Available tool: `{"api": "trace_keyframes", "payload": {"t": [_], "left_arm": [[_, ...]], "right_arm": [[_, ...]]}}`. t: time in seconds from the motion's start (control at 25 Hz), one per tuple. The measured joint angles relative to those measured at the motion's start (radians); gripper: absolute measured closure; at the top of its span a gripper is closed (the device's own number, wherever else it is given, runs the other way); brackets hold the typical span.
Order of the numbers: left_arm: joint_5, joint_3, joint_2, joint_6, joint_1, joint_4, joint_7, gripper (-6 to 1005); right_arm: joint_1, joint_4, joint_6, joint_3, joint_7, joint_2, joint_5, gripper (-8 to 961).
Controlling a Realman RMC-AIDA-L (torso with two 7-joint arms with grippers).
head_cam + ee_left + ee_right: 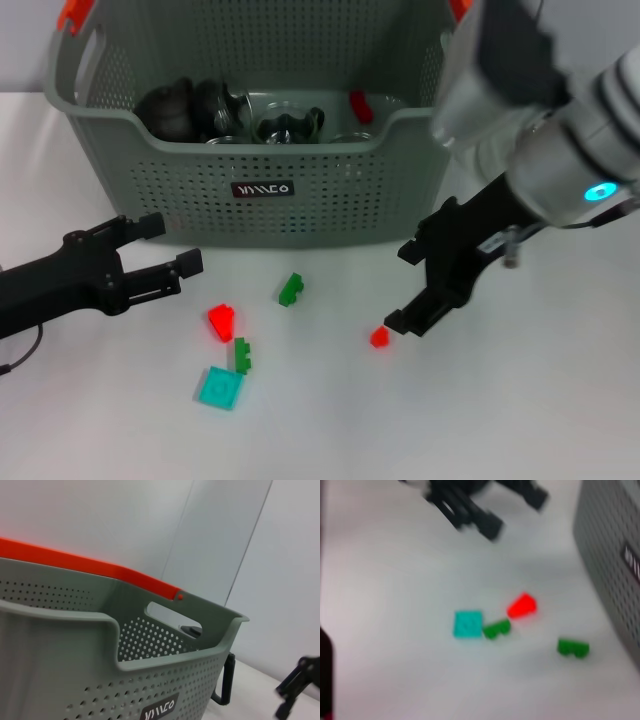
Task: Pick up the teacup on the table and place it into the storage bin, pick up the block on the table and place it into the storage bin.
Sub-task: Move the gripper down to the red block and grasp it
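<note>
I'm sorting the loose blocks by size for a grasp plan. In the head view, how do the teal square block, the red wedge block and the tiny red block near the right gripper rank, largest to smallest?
1. Teal square block, largest.
2. Red wedge block, somewhat smaller.
3. Tiny red block beside the right gripper, clearly smallest.

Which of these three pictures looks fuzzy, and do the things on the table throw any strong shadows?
Right wrist view: smeared throughout; the teal block and the left gripper have soft edges. Left wrist view: the storage bin is fairly crisp, while the dark shape at the edge is blurred. Head view: mostly sharp, lit evenly; the small red block by the right gripper casts only a faint shadow.
</note>
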Motion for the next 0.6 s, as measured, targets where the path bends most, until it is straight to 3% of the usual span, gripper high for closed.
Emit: {"api": "trace_keyframes", "payload": {"t": [0.4,0.6], "left_arm": [[0.0,0.0,0.001,-0.006,-0.002,-0.012,0.009,122],[0.0,0.001,0.001,-0.007,-0.002,-0.012,0.012,122]], "right_arm": [[0.068,0.275,0.377,-0.292,0.15,0.009,-0.007,53],[0.072,0.323,0.453,-0.373,0.206,0.01,0.025,63]]}}
